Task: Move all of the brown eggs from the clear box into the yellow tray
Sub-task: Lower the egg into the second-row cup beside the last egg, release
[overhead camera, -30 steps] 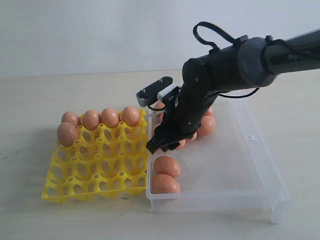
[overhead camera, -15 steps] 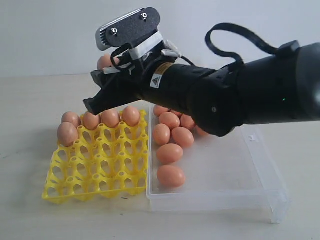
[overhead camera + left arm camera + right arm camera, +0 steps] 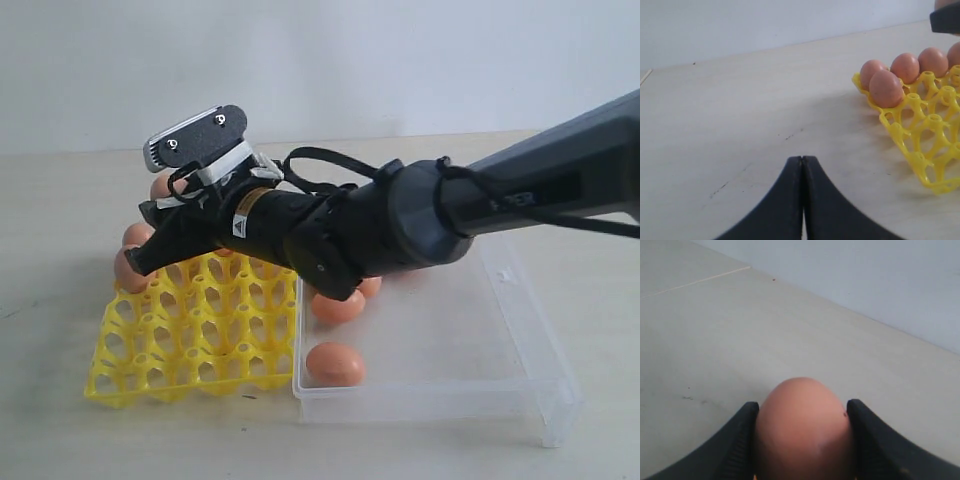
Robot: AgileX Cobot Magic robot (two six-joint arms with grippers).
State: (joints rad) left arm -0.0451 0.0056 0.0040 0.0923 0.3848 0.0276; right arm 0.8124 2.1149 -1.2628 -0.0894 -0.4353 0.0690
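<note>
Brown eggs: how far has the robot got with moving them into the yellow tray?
Done: five smooth orange-brown eggs sit in the bright yellow plastic lattice tray. In hand: the black right gripper grips a sixth egg over that tray. Left: at least three eggs lie in the shallow clear plastic box; the arm hides part of it. Most cups are empty.
</note>
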